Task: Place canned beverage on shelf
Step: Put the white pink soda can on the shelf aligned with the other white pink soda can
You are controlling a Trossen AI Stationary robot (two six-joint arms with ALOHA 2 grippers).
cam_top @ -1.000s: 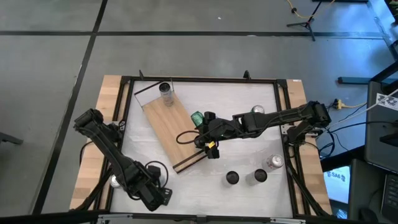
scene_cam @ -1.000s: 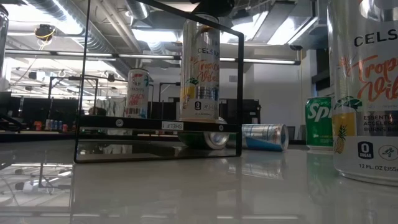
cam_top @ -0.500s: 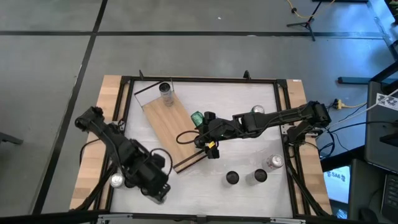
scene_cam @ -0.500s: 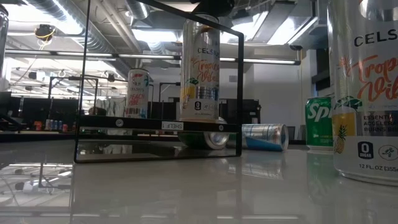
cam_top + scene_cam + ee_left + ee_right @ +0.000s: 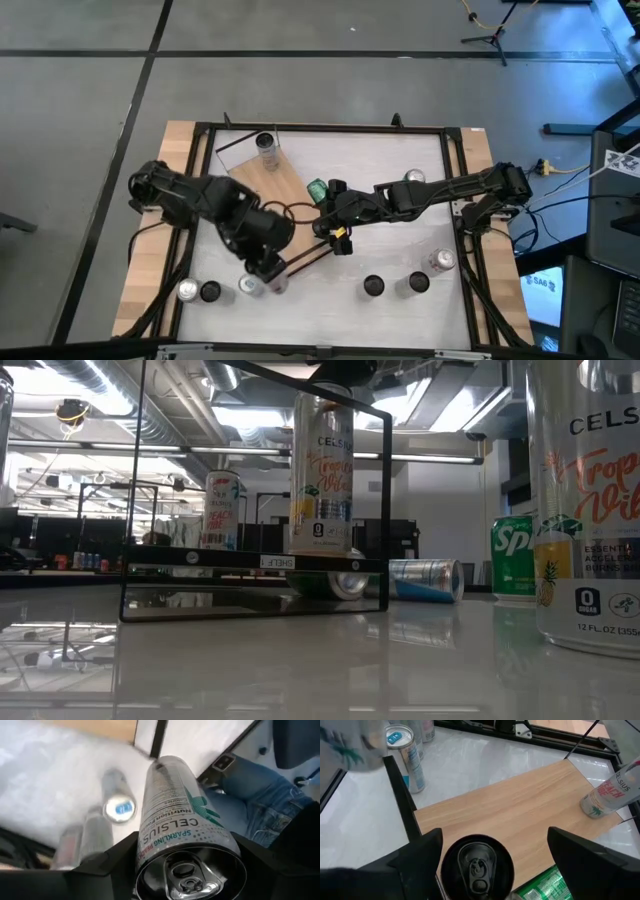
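The shelf [image 5: 262,192] is a light-wood board with dark edges, lying slantwise on the white table; one Celsius can [image 5: 266,148] stands on its far end. My left gripper [image 5: 267,274] hangs above the shelf's near end, shut on a white Celsius can [image 5: 175,820]. My right gripper [image 5: 328,205] is at the shelf's right edge, shut on a green can [image 5: 318,190], also seen in the right wrist view [image 5: 477,865]. My left gripper pinches the Celsius can's wall just below its top rim [image 5: 150,851] between its two fingers [image 5: 95,870]. It comes steeply from above; the can's top faces the wrist. The can hangs slanting below the fingers, lifted clear of the table. My right gripper holds the green can by its top end [image 5: 449,862], one finger [image 5: 415,855] on either side. It comes slanting down from the table's right. The can stands upright on the shelf.
Loose cans stand near the front edge at left [image 5: 187,291] [image 5: 210,291] [image 5: 250,287] and right [image 5: 372,287] [image 5: 418,283] [image 5: 440,260]; one more at far right [image 5: 413,178]. A black frame [image 5: 320,128] rims the table. A person's jeans [image 5: 260,800] show beyond it.
My left gripper has risen from the near-left corner and swung toward the shelf's near end, rolling its wrist, with the Celsius can carried clear of the table. The cans it left behind now show at the near-left edge.
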